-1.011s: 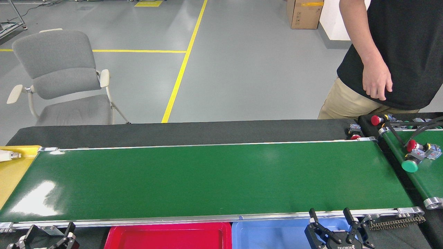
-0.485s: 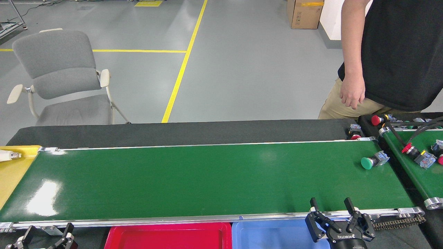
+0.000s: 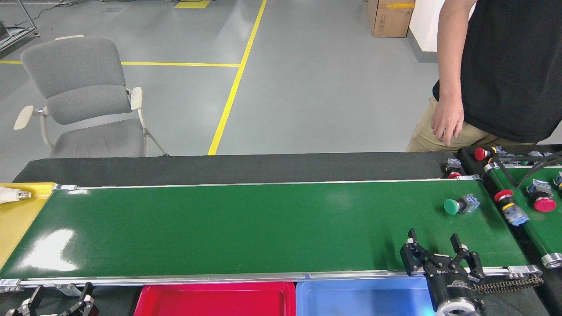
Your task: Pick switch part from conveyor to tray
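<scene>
A switch part with a green mushroom cap (image 3: 459,205) lies on its side on the conveyor (image 3: 246,228), near the belt's right end. My right gripper (image 3: 434,243) stands open over the belt's near edge, a little nearer and to the left of that part, with nothing between its fingers. My left gripper (image 3: 59,294) is at the bottom left below the near rail, open and holding nothing. A red tray (image 3: 215,300) and a blue tray (image 3: 360,300) sit just below the near rail.
A narrower green belt (image 3: 533,219) at the right carries red-capped switch parts (image 3: 509,206). A person in a black shirt stands behind it, hand (image 3: 447,120) hanging. A yellow surface (image 3: 15,219) lies at the left end. A grey chair (image 3: 83,101) stands beyond.
The green-capped part dropped onto the conveyor and rode left. My right gripper rose and moved forward over the near edge. The person's hand lowered slightly to their side.
</scene>
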Controlling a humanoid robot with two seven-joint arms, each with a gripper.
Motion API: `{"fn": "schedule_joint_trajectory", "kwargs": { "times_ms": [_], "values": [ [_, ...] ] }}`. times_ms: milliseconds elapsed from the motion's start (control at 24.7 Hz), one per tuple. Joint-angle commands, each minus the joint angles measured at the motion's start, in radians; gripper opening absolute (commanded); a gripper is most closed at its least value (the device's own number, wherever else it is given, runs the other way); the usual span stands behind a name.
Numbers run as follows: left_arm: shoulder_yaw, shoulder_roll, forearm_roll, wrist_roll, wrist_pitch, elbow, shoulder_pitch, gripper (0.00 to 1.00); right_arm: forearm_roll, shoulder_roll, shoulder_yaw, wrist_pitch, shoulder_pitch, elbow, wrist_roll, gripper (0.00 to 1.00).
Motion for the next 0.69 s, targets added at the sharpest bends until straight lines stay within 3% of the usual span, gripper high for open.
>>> {"fn": "schedule_joint_trajectory", "kwargs": {
  "times_ms": [0, 202, 647],
  "values": [
    [0.007, 0.015, 0.004, 0.003, -0.002, -0.008, -0.002, 1.0, -0.002, -0.007, -0.005, 0.002, -0.014, -0.008, 0.013, 1.0],
    [0.007, 0.013, 0.003, 0.0, -0.001, -0.008, -0.005, 1.0, -0.005, -0.013, -0.008, 0.003, -0.019, 0.024, 0.018, 1.0],
    [-0.002, 0.033, -0.002, 0.0, -0.002, -0.008, -0.027, 1.0, 0.002, 0.004, 0.009, 0.005, -0.167, 0.161, 0.02, 1.0]
  ]
}}
